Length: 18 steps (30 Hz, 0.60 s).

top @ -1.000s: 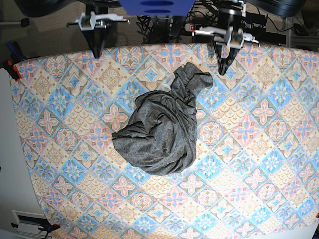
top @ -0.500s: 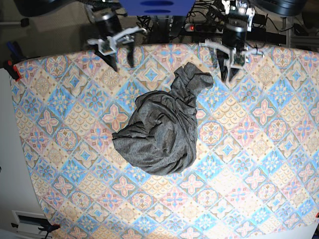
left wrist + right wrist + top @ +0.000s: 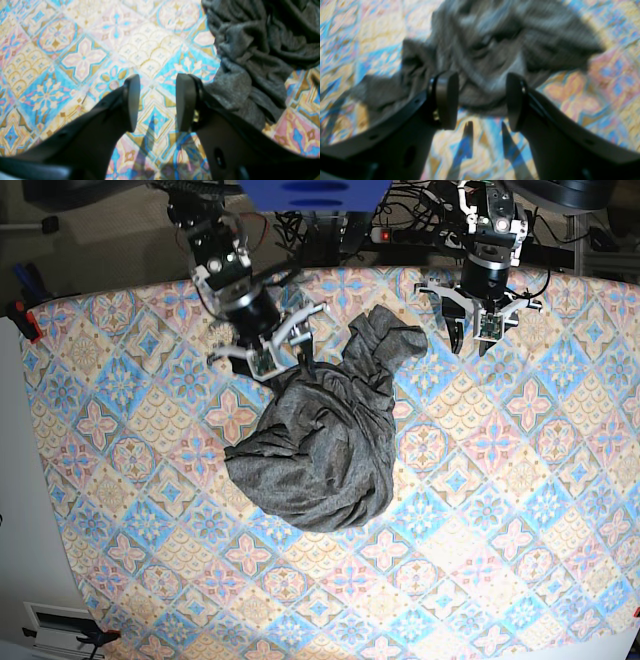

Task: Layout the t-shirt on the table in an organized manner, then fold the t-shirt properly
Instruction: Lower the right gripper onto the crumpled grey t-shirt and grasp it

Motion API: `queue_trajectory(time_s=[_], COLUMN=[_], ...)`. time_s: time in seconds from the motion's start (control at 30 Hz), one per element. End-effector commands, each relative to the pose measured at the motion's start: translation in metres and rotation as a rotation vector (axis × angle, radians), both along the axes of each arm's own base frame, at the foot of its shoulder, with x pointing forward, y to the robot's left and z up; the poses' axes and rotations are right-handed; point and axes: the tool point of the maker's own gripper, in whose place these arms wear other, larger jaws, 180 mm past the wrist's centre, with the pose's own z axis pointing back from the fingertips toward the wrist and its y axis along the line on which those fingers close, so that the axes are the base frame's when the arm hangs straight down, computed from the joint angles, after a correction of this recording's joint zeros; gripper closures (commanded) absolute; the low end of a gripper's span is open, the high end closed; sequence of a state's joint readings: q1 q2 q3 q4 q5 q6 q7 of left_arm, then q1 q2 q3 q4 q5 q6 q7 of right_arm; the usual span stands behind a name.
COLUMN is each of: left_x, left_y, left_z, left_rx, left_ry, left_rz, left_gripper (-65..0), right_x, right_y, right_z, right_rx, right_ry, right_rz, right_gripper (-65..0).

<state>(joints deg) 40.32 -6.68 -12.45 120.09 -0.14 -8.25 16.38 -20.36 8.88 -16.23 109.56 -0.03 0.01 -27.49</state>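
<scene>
The charcoal-grey t-shirt (image 3: pixel 320 440) lies crumpled in a heap mid-table, on the patterned table (image 3: pixel 520 510). My right gripper (image 3: pixel 292 363) hangs open over the heap's upper left edge. In the blurred right wrist view, the right gripper (image 3: pixel 482 102) holds nothing and the t-shirt (image 3: pixel 495 50) lies just ahead of it. My left gripper (image 3: pixel 468 345) stands open over bare cloth, right of the heap's top bunch. In the left wrist view, the left gripper (image 3: pixel 156 102) is empty, and the t-shirt (image 3: pixel 250 50) lies beside its right finger (image 3: pixel 185 102).
A red clamp (image 3: pixel 25 320) grips the table's left edge. Cables and a power strip (image 3: pixel 400 235) run behind the far edge. A white surface (image 3: pixel 20 510) borders the table on the left.
Both grippers have gone from shut to open. The right arm swung down from the far edge to the t-shirt's upper left edge. The left arm lowered slightly beside the top bunch.
</scene>
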Motion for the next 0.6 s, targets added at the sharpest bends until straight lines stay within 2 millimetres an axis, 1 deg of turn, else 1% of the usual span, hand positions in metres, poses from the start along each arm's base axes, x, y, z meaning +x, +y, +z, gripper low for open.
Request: queue_trajectory(time_s=[0.0,0.1,0.17,0.3,0.37,0.43,0.57], left_x=[0.004,0.004,0.004,0.004,0.004,0.003,0.003], left_y=[-0.002,-0.002,-0.002,-0.001,-0.002,-0.002,-0.003], left_z=[0.010,0.010,0.010,0.009,0.009,0.007,0.005], left_rx=[0.000,-0.003,-0.001,0.004,0.002,0.001,-0.003], left_ry=[-0.040,-0.040,-0.040,-0.036,-0.036,-0.030,-0.027], left_rz=[-0.008,-0.009,-0.009,-0.009,-0.011,-0.011,-0.011], left_gripper=[-22.7,-22.7,-22.7,-22.7,-22.7,-22.7,-22.7], right_x=[0.012,0.036,0.048,0.058,0.057,0.050,0.038], right_y=[0.004,0.006,0.010,0.030,0.043,0.054,0.066], right_z=[0.017,0.034,0.045,0.047,0.045,0.038,0.021], right_rx=[0.016,0.002,-0.001,-0.011,-0.014,-0.017,-0.024], right_ry=[-0.056,-0.109,-0.144,-0.163,-0.161,-0.144,-0.103], right_rz=[0.008,0.017,0.028,0.090,0.130,0.167,0.205], right_gripper=[-29.1,-29.1,-29.1,-29.1,-29.1,-29.1,-29.1])
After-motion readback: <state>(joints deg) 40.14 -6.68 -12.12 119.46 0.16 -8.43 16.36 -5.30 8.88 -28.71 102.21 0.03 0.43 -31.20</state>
